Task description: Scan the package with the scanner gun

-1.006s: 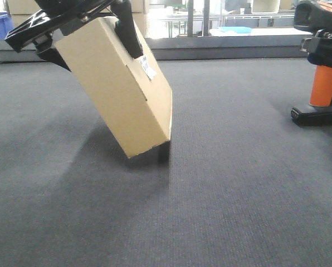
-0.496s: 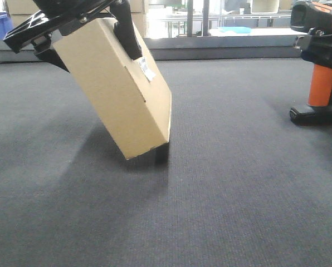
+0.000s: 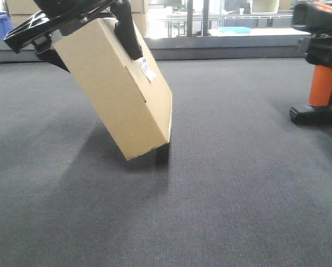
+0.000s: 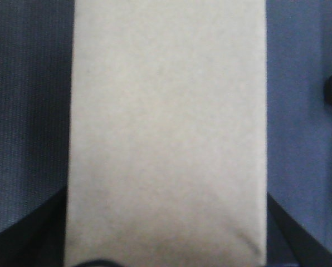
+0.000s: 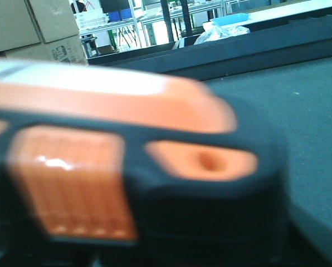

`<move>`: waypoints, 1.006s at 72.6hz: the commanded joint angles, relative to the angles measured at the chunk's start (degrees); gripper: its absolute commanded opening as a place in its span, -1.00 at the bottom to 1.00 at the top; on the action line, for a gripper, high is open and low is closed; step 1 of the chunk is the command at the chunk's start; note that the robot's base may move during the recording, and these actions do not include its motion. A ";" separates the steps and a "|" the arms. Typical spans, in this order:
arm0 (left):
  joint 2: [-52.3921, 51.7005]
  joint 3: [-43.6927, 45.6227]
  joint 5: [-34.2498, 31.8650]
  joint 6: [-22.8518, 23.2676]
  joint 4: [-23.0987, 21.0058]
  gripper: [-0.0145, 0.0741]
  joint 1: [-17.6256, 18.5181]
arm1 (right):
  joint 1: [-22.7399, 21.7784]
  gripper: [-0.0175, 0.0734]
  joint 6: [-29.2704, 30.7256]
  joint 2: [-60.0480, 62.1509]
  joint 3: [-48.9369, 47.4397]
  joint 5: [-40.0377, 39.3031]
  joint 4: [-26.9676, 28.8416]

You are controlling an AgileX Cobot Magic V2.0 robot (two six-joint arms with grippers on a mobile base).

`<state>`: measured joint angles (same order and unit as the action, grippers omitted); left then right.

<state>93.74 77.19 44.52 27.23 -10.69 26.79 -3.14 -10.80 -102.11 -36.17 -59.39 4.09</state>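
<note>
Tilted package [image 3: 121, 94] clamped at top end by left gripper [image 3: 92, 50]; label [image 3: 148, 68] on face turned right; low edge at carpet [image 3: 227, 183], contact unclear. At frame's right edge, right gripper [image 3: 325, 53] closed round scanner [image 3: 323, 86] below head; base near carpet. Wide bare carpet between package and scanner, well apart.
</note>
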 commanded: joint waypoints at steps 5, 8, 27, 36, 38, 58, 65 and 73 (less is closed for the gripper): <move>-0.53 0.08 -0.55 -0.07 -0.16 -0.92 0.37 | -0.37 -0.66 0.17 0.03 -0.17 -0.50 0.22; -0.53 0.08 -0.57 -0.07 -0.59 -0.92 0.37 | -0.37 -0.84 0.17 0.16 -0.17 -0.50 -0.27; -0.53 0.08 -1.59 -0.07 -3.43 -0.92 0.37 | -0.37 -0.98 6.91 4.64 -0.17 1.84 -2.70; -0.53 0.08 -3.55 -0.07 -3.62 -0.92 0.37 | -0.27 -0.98 16.69 9.34 -0.17 10.47 -2.70; -0.53 0.08 -4.04 -0.07 -3.62 -0.92 0.37 | -0.27 -0.98 18.49 10.54 -0.17 12.45 -2.70; -0.53 0.08 -6.71 0.04 -3.62 -0.92 0.37 | -0.27 -0.98 33.21 17.65 -0.17 17.88 -2.46; -0.53 0.08 -6.26 0.04 -3.62 -0.92 0.37 | -0.27 -0.98 33.91 18.10 -0.17 18.71 -2.37; -0.53 0.08 -5.96 0.04 -3.62 -0.92 0.37 | -0.27 -0.98 33.91 18.10 -0.17 18.80 -2.37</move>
<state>93.74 77.19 39.37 27.23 -13.67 26.79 -3.14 22.01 -85.02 -36.17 -38.17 1.61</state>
